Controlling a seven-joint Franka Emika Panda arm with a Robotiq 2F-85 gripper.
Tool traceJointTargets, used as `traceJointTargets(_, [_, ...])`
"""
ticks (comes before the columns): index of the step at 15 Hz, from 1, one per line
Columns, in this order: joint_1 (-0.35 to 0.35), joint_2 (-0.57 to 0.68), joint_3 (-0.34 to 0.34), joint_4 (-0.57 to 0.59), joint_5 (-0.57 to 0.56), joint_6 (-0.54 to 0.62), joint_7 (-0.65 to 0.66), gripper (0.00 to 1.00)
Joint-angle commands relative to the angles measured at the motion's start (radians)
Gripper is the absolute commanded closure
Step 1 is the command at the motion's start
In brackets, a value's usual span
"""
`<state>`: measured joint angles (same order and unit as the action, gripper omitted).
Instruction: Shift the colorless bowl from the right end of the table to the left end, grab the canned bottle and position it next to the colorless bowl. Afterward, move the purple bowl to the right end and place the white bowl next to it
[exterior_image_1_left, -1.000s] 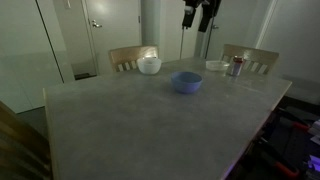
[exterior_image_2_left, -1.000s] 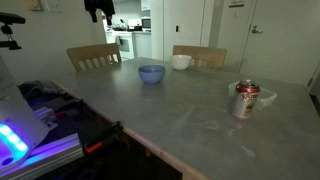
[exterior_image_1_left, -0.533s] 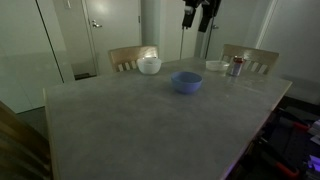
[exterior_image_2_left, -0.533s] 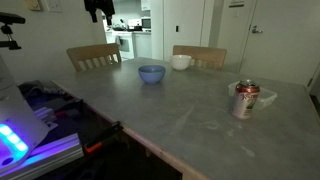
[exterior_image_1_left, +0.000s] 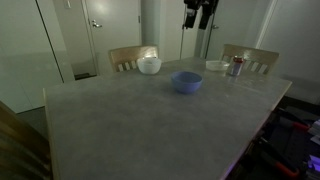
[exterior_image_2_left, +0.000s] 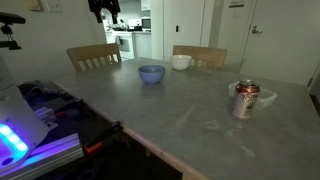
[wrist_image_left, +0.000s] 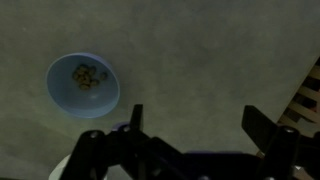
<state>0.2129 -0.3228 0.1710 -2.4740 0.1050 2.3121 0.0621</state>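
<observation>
The colorless bowl and the canned bottle sit side by side at one end of the counter. From that I judge the first half of your job done, and the purple bowl is the step in hand. You have not begun the grasp. Your fingers hang high above the counter, spread wide apart with nothing between them.

In the wrist view the purple bowl lies at about 10 o'clock from the gap between the fingers, well apart from both and far below them. Nothing touches it. Small tan-brown pieces show inside it, and they are contents, not reflections.

In an exterior view the purple bowl stands toward the far side of the counter. The white bowl is at about 10 o'clock from it, near but apart. The colorless bowl and canned bottle are at about 2 o'clock.

Your next move, as I read it, calls for sliding over until one finger hangs above the purple bowl's wall. Then come straight down so the rim sits between the fingers, one inside and one outside, before you close. Keep the bowl level when you lift. The white bowl is untouched and is your last step.
</observation>
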Motion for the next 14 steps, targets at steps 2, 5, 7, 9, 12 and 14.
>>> traceJointTargets(2, [-0.056,0.129,-0.057,0.127,-0.077,-0.049,-0.128,0.00])
traceJointTargets(5, [-0.084,0.218,-0.096,0.205,-0.105,-0.086,-0.220,0.00])
traceJointTargets(7, [-0.102,0.273,-0.113,0.255,-0.124,-0.111,-0.264,0.00])
traceJointTargets(9, [-0.121,0.322,-0.122,0.295,-0.172,-0.118,-0.286,0.00])
traceJointTargets(12, [-0.126,0.305,-0.119,0.268,-0.175,-0.090,-0.278,0.00])
traceJointTargets(14, [-0.132,0.339,-0.121,0.300,-0.181,-0.104,-0.296,0.00])
